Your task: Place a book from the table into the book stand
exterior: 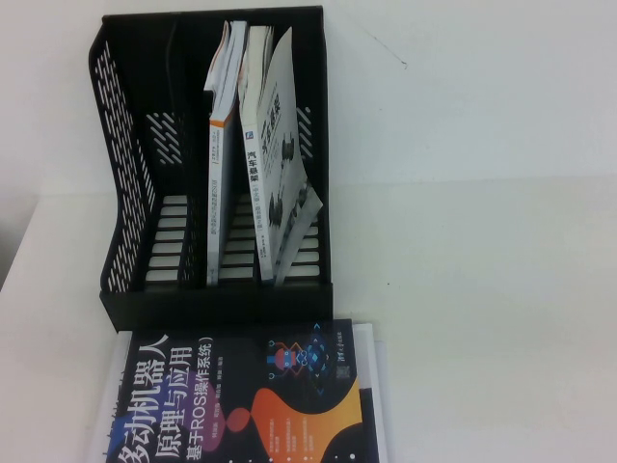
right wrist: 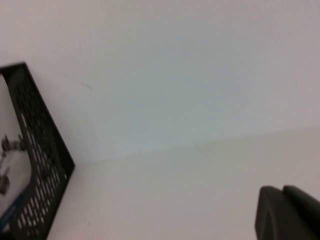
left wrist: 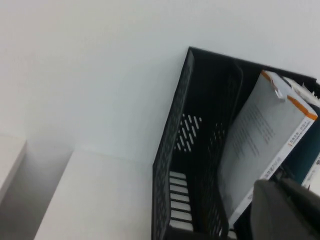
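Presently Catalogued: Book, Stand and My Two Grippers

Nearest me, the book (exterior: 241, 400) lay flat on the table (exterior: 482, 289), dark cover up with white title and orange graphic, resting atop a pale book whose edge showed at its right. Its far edge sat just beside the front of the book stand (exterior: 125, 193).

My left gripper (left wrist: 285, 210) appeared only in the left wrist view, a dark blur near the stand's front; its fingers were together. My right gripper (right wrist: 287, 212) hung over bare table to the stand's right, its fingers also together.

Farther off, the stand's left slot held nothing; an orange-striped book (exterior: 224, 125) leaned in the middle, a white-cover book (exterior: 280, 154) tilted on the right.
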Action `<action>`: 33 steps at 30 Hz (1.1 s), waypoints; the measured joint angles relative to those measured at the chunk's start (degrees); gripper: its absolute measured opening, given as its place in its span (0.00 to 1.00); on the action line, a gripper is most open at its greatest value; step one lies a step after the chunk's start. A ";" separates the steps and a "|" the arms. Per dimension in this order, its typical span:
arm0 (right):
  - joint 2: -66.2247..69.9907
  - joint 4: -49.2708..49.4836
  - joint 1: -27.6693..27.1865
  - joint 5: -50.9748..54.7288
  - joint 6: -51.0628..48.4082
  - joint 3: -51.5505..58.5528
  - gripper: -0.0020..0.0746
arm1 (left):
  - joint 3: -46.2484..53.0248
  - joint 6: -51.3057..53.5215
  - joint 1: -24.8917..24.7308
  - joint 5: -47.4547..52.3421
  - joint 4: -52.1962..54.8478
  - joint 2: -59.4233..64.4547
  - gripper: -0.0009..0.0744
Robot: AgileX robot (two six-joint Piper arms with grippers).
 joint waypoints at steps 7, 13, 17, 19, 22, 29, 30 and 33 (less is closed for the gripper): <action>16.57 0.88 0.00 7.65 -0.11 -11.55 0.03 | -6.86 0.98 0.00 -4.02 1.21 12.76 0.01; 26.34 6.77 0.00 4.05 -4.12 -13.42 0.03 | -12.13 0.97 0.00 3.57 -0.46 25.78 0.01; 36.70 17.21 0.00 10.61 -16.21 -17.30 0.03 | -17.75 1.21 0.00 13.84 -0.57 35.30 0.01; 42.20 23.32 0.00 13.37 -22.45 -19.42 0.03 | -19.70 1.30 0.00 15.76 -0.80 39.64 0.01; 51.06 31.93 1.57 15.46 -30.45 -22.31 0.03 | -20.47 1.30 0.00 15.64 -1.92 44.40 0.01; 69.15 36.52 17.40 10.96 -33.82 -26.48 0.03 | -20.46 2.36 0.00 14.22 -4.29 50.22 0.01; 71.06 36.67 19.37 10.18 -33.82 -26.94 0.03 | -20.46 2.52 0.00 14.36 -4.43 50.58 0.01; 77.68 37.00 24.33 8.96 -33.20 -28.65 0.03 | -20.46 3.27 0.00 15.47 -4.53 51.38 0.01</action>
